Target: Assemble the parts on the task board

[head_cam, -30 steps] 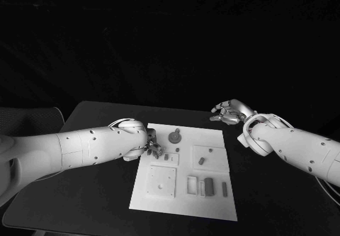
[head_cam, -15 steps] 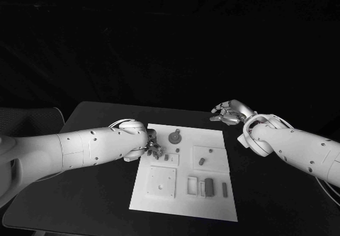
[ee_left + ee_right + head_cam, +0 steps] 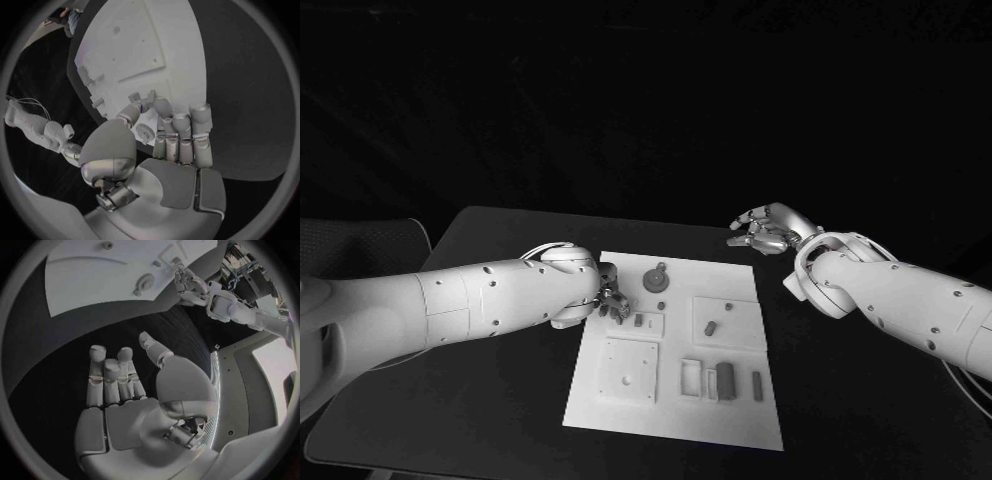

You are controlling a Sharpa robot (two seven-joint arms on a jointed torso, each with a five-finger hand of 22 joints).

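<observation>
The white task board [image 3: 733, 420] lies in the middle of the black table. My left hand [image 3: 609, 300] rests at the board's left edge, beside a round part with a stub [image 3: 656, 278]. In the left wrist view that left hand [image 3: 178, 142] has its thumb and fingers bent down together onto the task board [image 3: 144, 40], by small pieces and the round part [image 3: 145, 131]; whether anything is pinched I cannot tell. My right hand [image 3: 764, 230] hovers off the board's far right corner. The right wrist view shows the right hand [image 3: 125, 390] holding nothing, fingers apart.
More parts sit on the board: a small piece [image 3: 711, 326] in the right middle, a dark block [image 3: 724, 378] and a thin bar [image 3: 757, 384] near the front, and a square raised plate [image 3: 630, 368] at the front left. Bare table [image 3: 488, 400] lies on both sides.
</observation>
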